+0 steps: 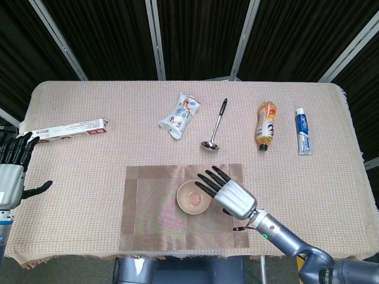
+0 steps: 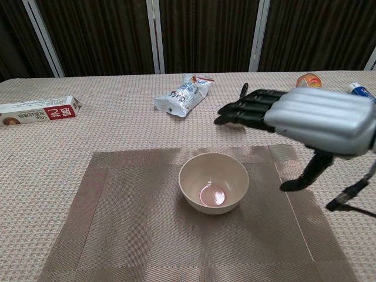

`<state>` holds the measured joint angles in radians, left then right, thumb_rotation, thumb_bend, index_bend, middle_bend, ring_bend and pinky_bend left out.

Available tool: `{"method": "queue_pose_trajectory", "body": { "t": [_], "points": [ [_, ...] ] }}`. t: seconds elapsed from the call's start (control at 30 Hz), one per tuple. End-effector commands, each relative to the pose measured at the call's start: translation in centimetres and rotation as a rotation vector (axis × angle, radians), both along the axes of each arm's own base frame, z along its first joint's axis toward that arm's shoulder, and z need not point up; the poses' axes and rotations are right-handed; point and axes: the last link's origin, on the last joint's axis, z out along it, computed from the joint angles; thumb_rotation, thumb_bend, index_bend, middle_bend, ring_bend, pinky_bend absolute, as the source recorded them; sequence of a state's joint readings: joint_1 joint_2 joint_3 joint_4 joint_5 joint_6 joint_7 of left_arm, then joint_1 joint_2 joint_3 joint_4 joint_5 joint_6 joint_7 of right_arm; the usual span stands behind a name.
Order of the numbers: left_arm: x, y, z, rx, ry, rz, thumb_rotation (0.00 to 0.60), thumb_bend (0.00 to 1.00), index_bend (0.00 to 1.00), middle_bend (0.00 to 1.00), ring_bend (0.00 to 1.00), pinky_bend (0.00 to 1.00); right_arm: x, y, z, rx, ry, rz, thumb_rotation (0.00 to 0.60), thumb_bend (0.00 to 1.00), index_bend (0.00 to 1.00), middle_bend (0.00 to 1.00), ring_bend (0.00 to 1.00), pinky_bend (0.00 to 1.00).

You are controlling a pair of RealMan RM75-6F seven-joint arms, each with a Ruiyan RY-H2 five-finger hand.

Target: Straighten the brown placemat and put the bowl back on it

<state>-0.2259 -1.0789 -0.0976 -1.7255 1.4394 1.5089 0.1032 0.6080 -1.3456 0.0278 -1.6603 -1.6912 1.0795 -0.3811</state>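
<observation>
Placemat: a brown woven placemat (image 1: 160,207) lies flat and square-edged on the cream waffle-weave tablecloth (image 1: 89,165), near the front edge of the table.
Bowl: a round, smooth beige bowl (image 2: 213,182) stands upright near the middle of the mat, a pinkish sheen at its bottom.
Right hand: the silver-backed right hand (image 1: 228,192) hovers just right of the bowl, clear of it, its black fingers (image 2: 247,111) stretched out and apart, holding nothing.
Left hand: the left hand (image 1: 13,171) hangs off the table's left edge, fingers spread toward the back, thumb out to the side, empty.
Box: a long white and red carton (image 1: 64,129) lies at the far left; its print is too small to read.
Packet: a crinkled silver foil packet (image 1: 179,114) lies behind the mat.
Ladle: a metal ladle (image 1: 215,126) with a black handle lies beside the packet.
Bottle: an orange drink bottle (image 1: 266,125) lies on its side, black cap toward the front.
Tube: a white and blue tube (image 1: 303,131) lies right of the bottle.
</observation>
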Motion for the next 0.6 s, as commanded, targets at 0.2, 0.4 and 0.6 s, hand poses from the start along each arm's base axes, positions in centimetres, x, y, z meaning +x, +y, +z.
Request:
{"method": "queue_pose_trajectory", "body": {
  "t": [0.2, 0.4, 0.6],
  "points": [
    [-0.6, -2.6, -0.2, 0.018, 0.045, 0.033, 0.600, 0.00, 0.00, 0.00, 0.00, 0.00, -8.9, 1.5, 10.6, -0.301, -0.166, -0.310, 0.600, 0.00, 0.00, 0.00, 0.00, 0.00],
    [-1.3, -4.4, -0.3, 0.033, 0.077, 0.061, 0.600, 0.00, 0.00, 0.00, 0.00, 0.00, -13.7, 3.3, 13.9, -0.411, -0.266, -0.505, 0.600, 0.00, 0.00, 0.00, 0.00, 0.00],
    [-1.8, -5.5, -0.1, 0.048, 0.093, 0.077, 0.600, 0.00, 0.00, 0.00, 0.00, 0.00, -15.7, 5.2, 14.8, -0.452, -0.321, -0.585, 0.600, 0.00, 0.00, 0.00, 0.00, 0.00]
  ]
}}
